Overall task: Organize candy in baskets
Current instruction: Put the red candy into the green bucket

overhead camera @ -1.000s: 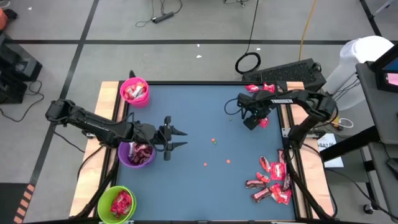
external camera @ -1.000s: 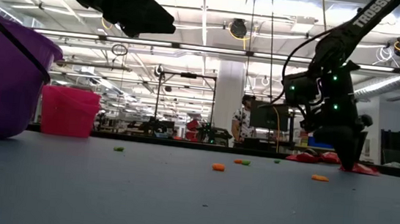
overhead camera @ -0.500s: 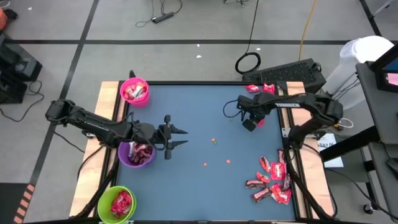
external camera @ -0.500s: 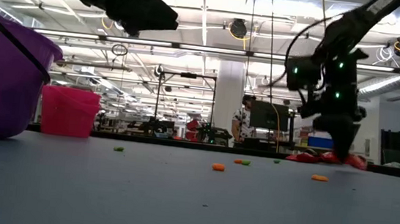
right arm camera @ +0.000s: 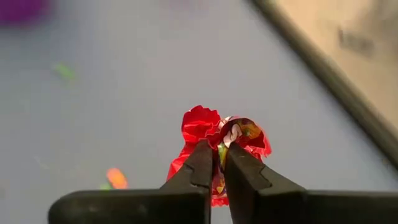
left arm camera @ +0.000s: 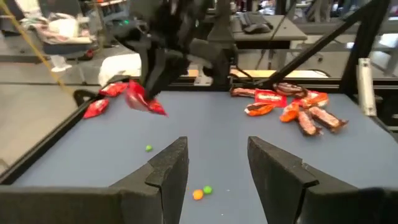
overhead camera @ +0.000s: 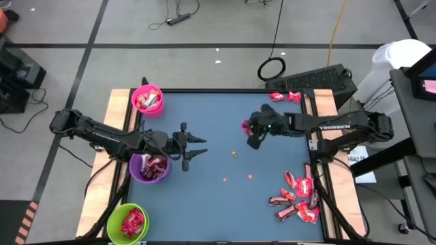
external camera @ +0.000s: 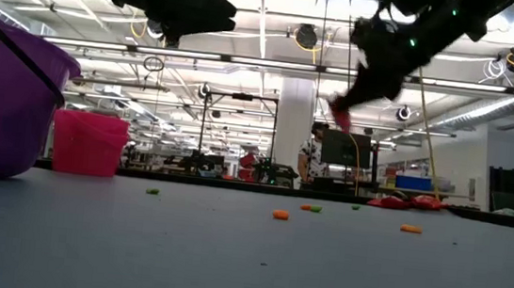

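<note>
Three tubs already hold candy, so I judge the sort well under way but far from done. From the overhead camera I use the surface [overhead camera: 204,204] as my clock face. The pink tub [overhead camera: 147,99] at 10 o'clock has red pieces in it, the purple tub [overhead camera: 152,167] at 9 o'clock holds dark and red ones, and the green tub [overhead camera: 128,222] at 8 o'clock holds red ones.

Still to move: a pile [overhead camera: 297,198] of red and brown pieces at 4 o'clock by the right edge, and a few red pieces [overhead camera: 285,97] at 1 o'clock on the far rim.

My right gripper [overhead camera: 249,129] sits just right of centre, raised off the surface, its fingers pinched tight on one red candy [right arm camera: 219,139]; the low camera shows that piece [external camera: 341,118] hanging in the air. I would guess it is bound for one of the tubs across the surface.

My left gripper [overhead camera: 194,148] waits just beside the purple tub, pointing toward 3 o'clock, fingers [left arm camera: 168,168] parted with nothing between them.

Tiny orange and green specks [overhead camera: 234,154] lie loose near the centre; I leave them alone.
</note>
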Motion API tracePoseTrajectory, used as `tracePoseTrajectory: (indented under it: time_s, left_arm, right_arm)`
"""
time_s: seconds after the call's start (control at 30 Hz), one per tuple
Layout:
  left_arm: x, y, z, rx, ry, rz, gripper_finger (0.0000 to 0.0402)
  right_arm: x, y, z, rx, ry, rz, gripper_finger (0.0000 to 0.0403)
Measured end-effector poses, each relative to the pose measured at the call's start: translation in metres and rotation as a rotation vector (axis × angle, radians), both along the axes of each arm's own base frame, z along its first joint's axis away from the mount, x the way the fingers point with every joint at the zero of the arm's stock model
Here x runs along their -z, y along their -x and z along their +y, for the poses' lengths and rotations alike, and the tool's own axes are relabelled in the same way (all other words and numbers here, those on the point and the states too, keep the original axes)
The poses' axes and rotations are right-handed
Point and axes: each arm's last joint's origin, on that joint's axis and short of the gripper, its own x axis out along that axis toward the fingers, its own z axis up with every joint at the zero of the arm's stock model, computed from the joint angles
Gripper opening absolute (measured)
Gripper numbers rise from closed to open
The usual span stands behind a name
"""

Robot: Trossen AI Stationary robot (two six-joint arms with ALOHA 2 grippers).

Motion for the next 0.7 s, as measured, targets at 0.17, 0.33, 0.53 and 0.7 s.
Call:
tracePoseTrajectory:
  time_s: [0.17, 0.33, 0.53, 0.7]
  left_arm:
    - [0.003, -0.003, 0.003, 0.073, 0.05, 0.003, 0.0187]
    - [0.009, -0.009, 0.007, 0.05, 0.061, 0.017, 0.0228]
    - [0.003, -0.017, 0.009, 0.034, 0.07, -0.107, 0.0244]
    - [0.01, -0.022, 0.012, -0.086, 0.053, -0.103, 0.0245]
  right_arm:
    - [-0.011, -0.033, 0.023, -0.205, 0.138, -0.247, 0.0016]
    - [-0.018, -0.055, 0.043, -0.361, 0.203, -0.476, 0.0016]
    - [-0.012, -0.07, 0.057, -0.415, 0.253, -0.59, 0.0016]
    - [-0.008, -0.075, 0.064, -0.425, 0.257, -0.618, 0.0015]
